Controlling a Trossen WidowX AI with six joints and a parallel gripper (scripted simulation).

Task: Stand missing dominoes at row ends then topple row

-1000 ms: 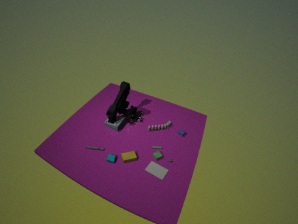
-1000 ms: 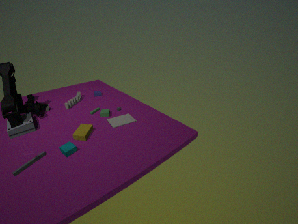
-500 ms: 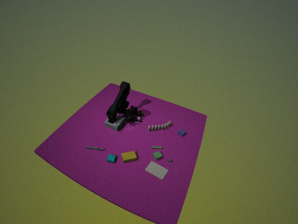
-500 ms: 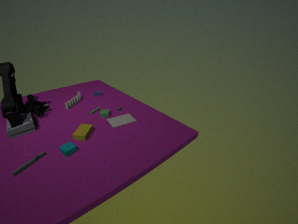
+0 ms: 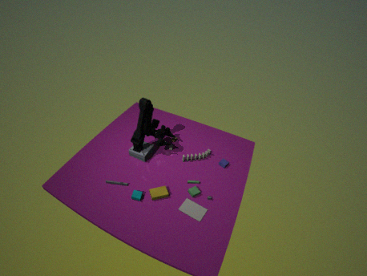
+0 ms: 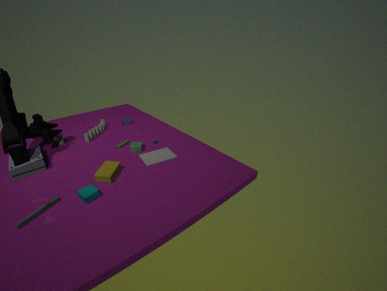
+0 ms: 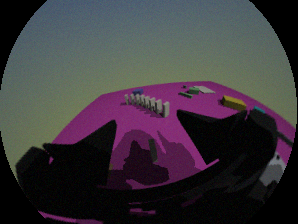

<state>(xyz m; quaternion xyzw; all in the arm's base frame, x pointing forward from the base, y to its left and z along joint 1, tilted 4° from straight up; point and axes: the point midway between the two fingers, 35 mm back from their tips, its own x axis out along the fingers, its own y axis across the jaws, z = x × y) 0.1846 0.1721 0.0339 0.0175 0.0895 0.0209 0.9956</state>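
My black two-fingered gripper (image 5: 173, 140) (image 6: 60, 134) (image 7: 147, 117) is spread wide, holding nothing. Between its fingers, beyond reach, a curved row of pale upright dominoes (image 5: 195, 156) (image 6: 95, 132) (image 7: 148, 103) stands. I judge I've set a missing one down well short of the row; next, back off cleanly.
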